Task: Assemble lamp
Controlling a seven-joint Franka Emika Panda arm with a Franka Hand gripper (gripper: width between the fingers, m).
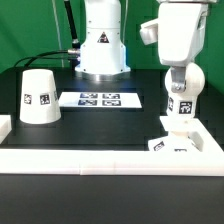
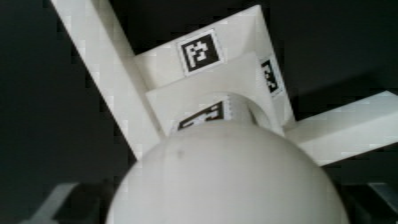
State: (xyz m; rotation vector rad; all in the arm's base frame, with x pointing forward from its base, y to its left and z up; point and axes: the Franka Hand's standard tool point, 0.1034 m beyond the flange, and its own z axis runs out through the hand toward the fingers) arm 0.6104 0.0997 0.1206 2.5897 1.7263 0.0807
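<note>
The white ball bulb (image 1: 178,124) is held in my gripper (image 1: 179,114) at the exterior view's right front, right on top of the small blocky base (image 1: 170,146), which shows square tags. I cannot tell whether the bulb is seated in it. In the wrist view the bulb (image 2: 222,175) fills the lower frame, with the tagged base (image 2: 205,90) right behind it. The fingers show on either side of the bulb. The tapered shade (image 1: 40,95) stands upright, tags showing, at the exterior view's left, apart from the gripper.
The marker board (image 1: 100,99) lies flat mid-table in front of the robot's pedestal (image 1: 103,60). A white raised border (image 1: 100,158) runs along the front and right edges of the black table, close around the base.
</note>
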